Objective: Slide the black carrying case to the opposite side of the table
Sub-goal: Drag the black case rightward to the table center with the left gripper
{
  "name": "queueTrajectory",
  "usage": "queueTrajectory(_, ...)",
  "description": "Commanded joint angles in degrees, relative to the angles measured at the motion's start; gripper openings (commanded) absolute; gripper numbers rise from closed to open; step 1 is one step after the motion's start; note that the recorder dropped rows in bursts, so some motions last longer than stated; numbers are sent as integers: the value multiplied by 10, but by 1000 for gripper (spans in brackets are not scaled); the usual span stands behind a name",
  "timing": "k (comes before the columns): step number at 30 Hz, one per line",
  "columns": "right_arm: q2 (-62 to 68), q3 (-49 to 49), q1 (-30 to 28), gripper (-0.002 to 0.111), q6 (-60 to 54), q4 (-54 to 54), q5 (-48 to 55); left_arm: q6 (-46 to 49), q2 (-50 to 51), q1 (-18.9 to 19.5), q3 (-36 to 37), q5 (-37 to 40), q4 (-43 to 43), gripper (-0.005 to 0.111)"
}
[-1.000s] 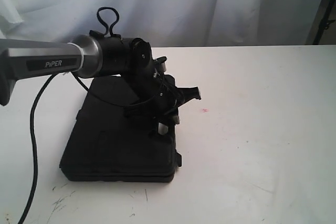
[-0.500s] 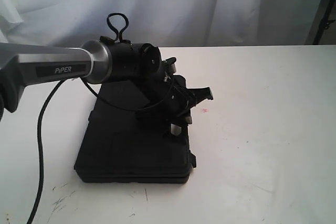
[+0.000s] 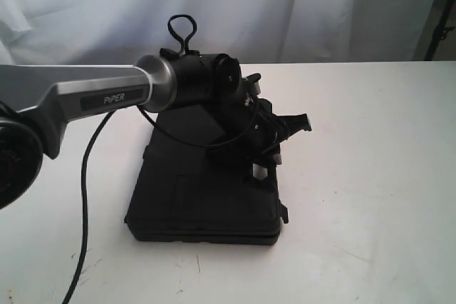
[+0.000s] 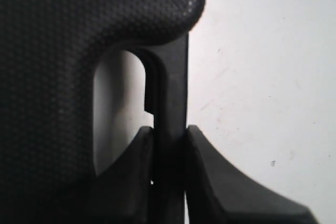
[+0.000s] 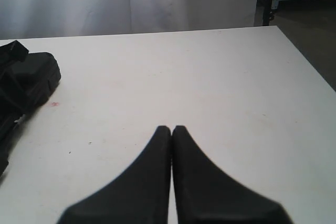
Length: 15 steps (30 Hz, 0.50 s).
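My left claw (image 4: 169,132) pinches the handle (image 4: 173,87) of the case (image 3: 203,197), which lies flat on the table (image 3: 370,176). My right claw (image 5: 171,128) hangs closed and empty.

surface: white table (image 3: 370,176) | on it: black carrying case (image 3: 203,201), flat | marks: scuffs (image 3: 82,268)

One black case (image 3: 203,201), one table (image 3: 370,176), two grippers (image 4: 169,130) (image 5: 171,128)

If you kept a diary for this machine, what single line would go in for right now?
left pincer: shut on handle | right pincer: shut, empty, over table | black case: flat on table
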Motion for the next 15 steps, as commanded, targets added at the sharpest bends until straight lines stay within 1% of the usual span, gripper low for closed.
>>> queueTrajectory(1, -3, 2, -5, 0, 1, -2, 0, -6, 2, -3, -9, -19, -29, 0)
queueTrajectory(11, -3, 2, -5, 0, 1, -2, 0, 14, 5, -10, -9, -63, -51, 0)
queueTrajectory(15, -3, 2, -5, 0, 1, -2, 0, 15, 6, -10, -9, -75, -44, 1)
